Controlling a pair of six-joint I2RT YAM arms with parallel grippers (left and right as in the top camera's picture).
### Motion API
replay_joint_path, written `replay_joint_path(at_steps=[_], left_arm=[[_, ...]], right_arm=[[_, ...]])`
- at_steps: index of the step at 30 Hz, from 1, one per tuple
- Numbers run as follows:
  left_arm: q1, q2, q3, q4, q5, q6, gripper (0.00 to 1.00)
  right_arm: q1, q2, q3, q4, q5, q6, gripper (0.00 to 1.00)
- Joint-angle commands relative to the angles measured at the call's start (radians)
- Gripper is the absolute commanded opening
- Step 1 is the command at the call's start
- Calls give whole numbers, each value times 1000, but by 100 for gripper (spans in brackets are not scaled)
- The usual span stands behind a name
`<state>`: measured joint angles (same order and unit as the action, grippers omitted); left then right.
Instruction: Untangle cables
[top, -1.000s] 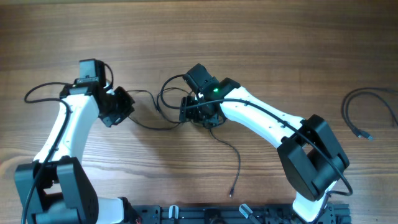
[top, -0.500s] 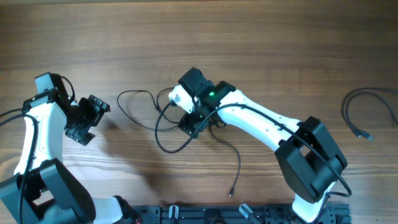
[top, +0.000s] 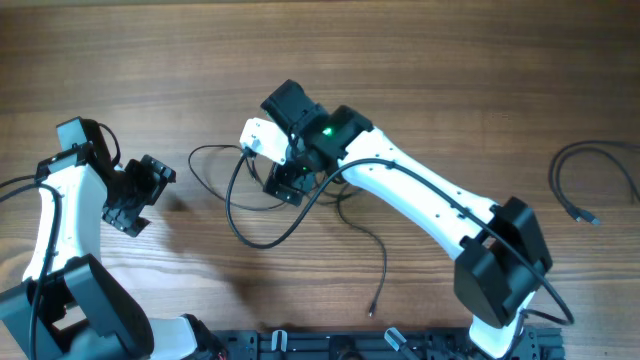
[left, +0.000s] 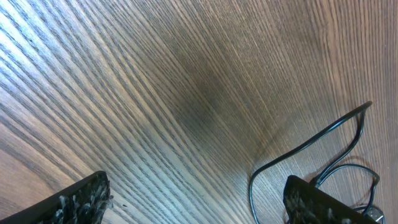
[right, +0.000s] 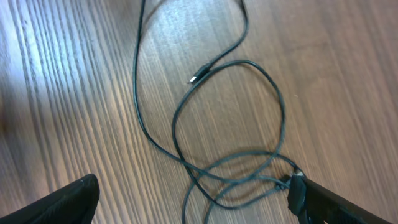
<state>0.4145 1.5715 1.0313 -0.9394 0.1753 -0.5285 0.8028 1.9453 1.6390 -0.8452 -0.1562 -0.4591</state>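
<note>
The tangled cables (top: 262, 236) lie as thin black loops in mid-table, and one tail ends in a plug (top: 372, 310) near the front. My right gripper (top: 284, 182) hovers over the tangle, open. In the right wrist view the crossed loops (right: 231, 169) lie between its spread fingers (right: 339, 202), and a small plug (right: 195, 78) lies farther out. The knot's right end sits by the right finger. My left gripper (top: 140, 195) stands open to the left of the tangle, holding nothing. The left wrist view shows a cable loop (left: 303, 147) beside its right finger (left: 317, 204).
A separate black cable (top: 572, 180) curls at the far right of the table. The robot's base rail (top: 340, 345) runs along the front edge. The left arm's own thicker wire (top: 15, 185) trails off the left side.
Both grippers have opened. The left arm let go of the cable and pulled back to the left. The right gripper moved up and left, and the loops spread wider on the table.
</note>
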Motion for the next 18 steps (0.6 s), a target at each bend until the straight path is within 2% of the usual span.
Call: replay_joint_path(at_steps=[1, 18], left_arm=[[5, -21, 0, -2, -17, 5, 91], [5, -21, 0, -8, -17, 5, 91]], right_arm=[[29, 80, 9, 27, -26, -39, 99], [52, 244, 2, 175, -29, -35, 94]])
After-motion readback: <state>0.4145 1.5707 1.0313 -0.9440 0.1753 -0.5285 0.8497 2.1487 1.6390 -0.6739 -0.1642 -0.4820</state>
